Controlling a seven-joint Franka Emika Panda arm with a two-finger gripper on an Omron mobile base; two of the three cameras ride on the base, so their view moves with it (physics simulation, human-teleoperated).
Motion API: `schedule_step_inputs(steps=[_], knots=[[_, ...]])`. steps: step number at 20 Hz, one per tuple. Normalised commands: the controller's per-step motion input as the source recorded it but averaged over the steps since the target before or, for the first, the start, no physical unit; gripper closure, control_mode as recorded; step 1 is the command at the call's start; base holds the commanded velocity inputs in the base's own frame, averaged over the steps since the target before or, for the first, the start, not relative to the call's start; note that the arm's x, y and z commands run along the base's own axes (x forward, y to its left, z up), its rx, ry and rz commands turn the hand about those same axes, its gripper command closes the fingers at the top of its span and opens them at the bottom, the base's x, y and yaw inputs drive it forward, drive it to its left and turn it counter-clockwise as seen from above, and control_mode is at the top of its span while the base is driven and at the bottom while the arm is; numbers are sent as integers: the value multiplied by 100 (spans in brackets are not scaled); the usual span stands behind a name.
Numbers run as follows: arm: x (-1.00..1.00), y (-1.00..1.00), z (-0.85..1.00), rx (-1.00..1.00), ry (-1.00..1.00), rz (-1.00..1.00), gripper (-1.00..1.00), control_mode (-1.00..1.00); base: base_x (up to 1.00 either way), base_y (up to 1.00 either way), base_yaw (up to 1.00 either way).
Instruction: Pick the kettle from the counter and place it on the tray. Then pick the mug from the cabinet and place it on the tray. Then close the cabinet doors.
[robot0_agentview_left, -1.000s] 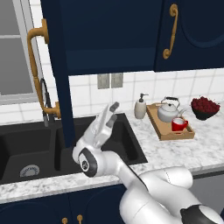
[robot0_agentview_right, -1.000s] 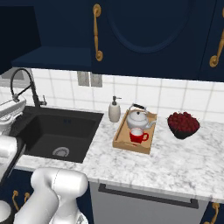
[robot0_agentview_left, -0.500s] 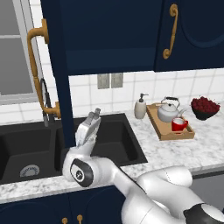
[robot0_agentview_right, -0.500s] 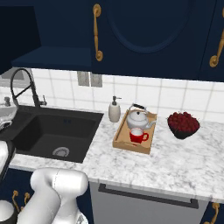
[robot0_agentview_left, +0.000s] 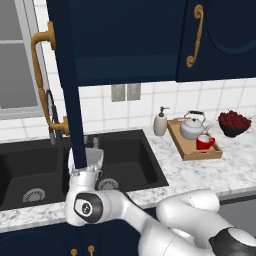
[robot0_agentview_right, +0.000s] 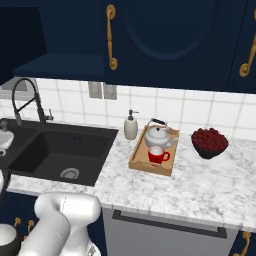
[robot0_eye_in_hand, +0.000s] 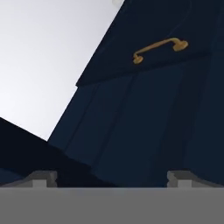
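The silver-grey kettle (robot0_agentview_left: 192, 125) (robot0_agentview_right: 159, 135) and the red mug (robot0_agentview_left: 205, 142) (robot0_agentview_right: 157, 155) both stand on the wooden tray (robot0_agentview_left: 186, 150) (robot0_agentview_right: 136, 161) on the marble counter (robot0_agentview_left: 220, 172) (robot0_agentview_right: 200, 185). One cabinet door (robot0_agentview_left: 67, 75) stands swung out, seen edge-on, with its brass handle (robot0_agentview_left: 42, 85) on the left face. My gripper (robot0_agentview_left: 89, 150) points upward over the sink, right at this door's lower edge. Its fingers are spread wide with nothing between them. In the hand view the gripper (robot0_eye_in_hand: 112, 179) faces a navy panel with a brass handle (robot0_eye_in_hand: 159, 48).
A black sink (robot0_agentview_left: 125, 160) (robot0_agentview_right: 60, 150) with a dark faucet (robot0_agentview_right: 25, 100) lies below the hand. A white soap bottle (robot0_agentview_left: 160, 122) (robot0_agentview_right: 131, 125) stands left of the tray and a dark bowl of red fruit (robot0_agentview_left: 234, 122) (robot0_agentview_right: 210, 142) to its right. A closed door (robot0_agentview_left: 220, 35) hangs above them.
The arm has swung left across the sink, and the hand has turned upward to the lower edge of the open door. Kettle, mug and tray have not moved.
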Motion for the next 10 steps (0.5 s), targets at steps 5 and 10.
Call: schedule_step_inputs(steps=[5,10], knots=[[22,64,-21,-5,34,-3,-100,-100,0,0,0],[26,54,-24,-4,35,-4,-100,-100,0,0,0]])
